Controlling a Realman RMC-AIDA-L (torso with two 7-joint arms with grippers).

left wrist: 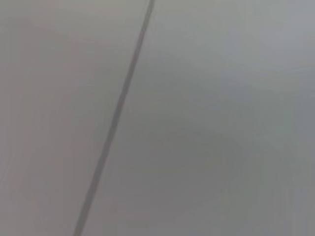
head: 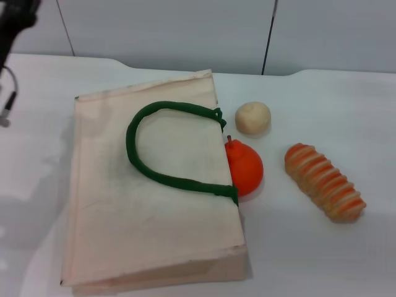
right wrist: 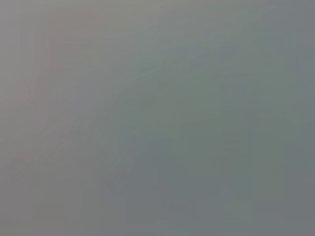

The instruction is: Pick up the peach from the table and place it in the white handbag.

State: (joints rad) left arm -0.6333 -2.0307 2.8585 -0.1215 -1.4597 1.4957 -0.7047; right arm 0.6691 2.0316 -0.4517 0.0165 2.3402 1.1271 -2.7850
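At the far left top corner of the head view, the dark end of the left arm (head: 15, 18) hangs above the plain white smooth counter (head: 322, 260), well apart from everything on it. Whether the left gripper is released, clenched or holding anything cannot be told. The right gripper does not show at all, and both wrist views show only blank grey surface.

Next comes the large flat cream cloth handbag with dark green loop handles (head: 148, 210), lying on its side. Touching its right edge is a round orange fruit with a stem (head: 245, 168). Just beyond that sits a small cream-coloured ball (head: 253, 117), and farthest right a ribbed orange-and-cream loaf-shaped piece (head: 324, 182).

The pale pink peach is nowhere in view. It may already be inside the bag, or off-frame. Before any reach, the peach should be found first, and the orange fruit must not be mistaken for it.
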